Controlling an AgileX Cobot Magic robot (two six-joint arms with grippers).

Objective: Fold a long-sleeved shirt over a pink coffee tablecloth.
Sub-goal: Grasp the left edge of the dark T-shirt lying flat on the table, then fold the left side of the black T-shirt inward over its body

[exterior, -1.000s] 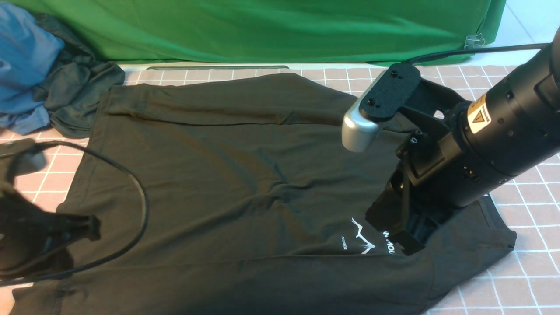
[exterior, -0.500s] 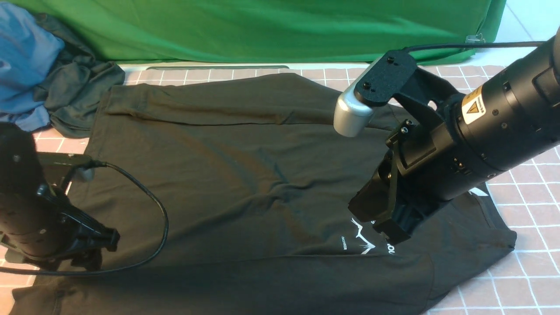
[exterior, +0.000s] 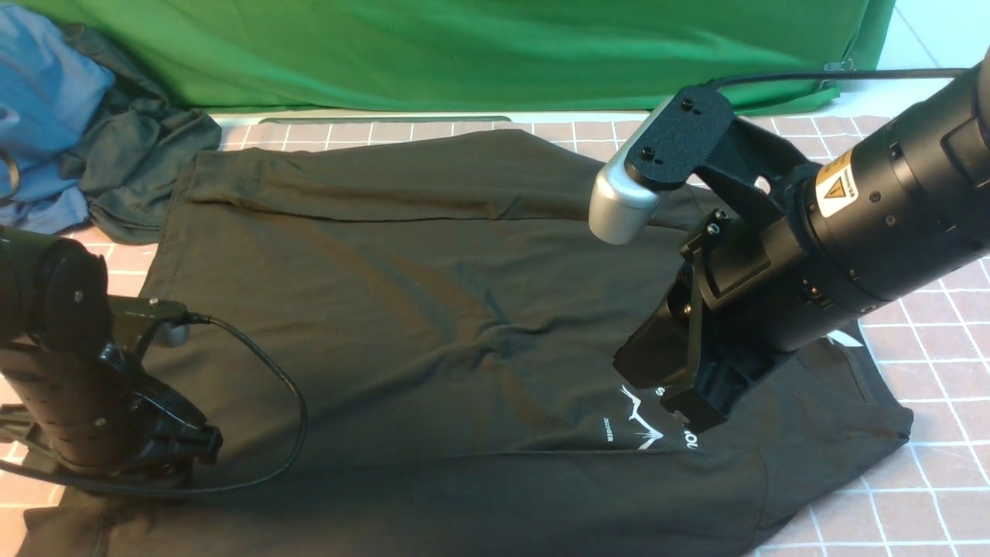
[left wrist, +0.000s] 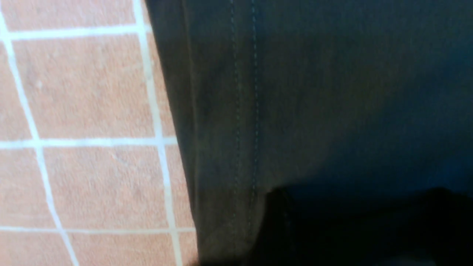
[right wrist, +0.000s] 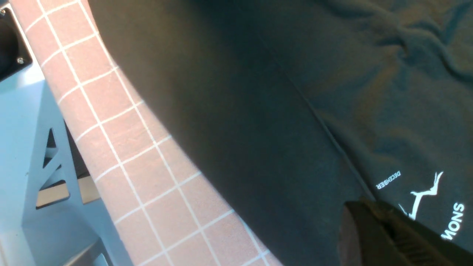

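Right fingers [right wrist: 388,236] shut, left unclear

Right tips sit at the chest print [exterior: 642,422] of the long-sleeved shirt [exterior: 433,309]; you can't see whether cloth is pinched. Shirt spreads toward 10 o'clock across the pink coffee tablecloth [exterior: 928,464]. Left gripper [exterior: 193,449] over the 8 o'clock hem, opening lost in shadow. Legible: "DECEMBER"; "SNOW" partly cut off.

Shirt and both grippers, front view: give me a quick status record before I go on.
long-sleeved shirt: spread on the pink coffee tablecloth, print up
left gripper: low over the shirt's left edge; fingers unclear
right gripper: shut, above the chest print, no cloth seen in it
aside: bunched garments, far left
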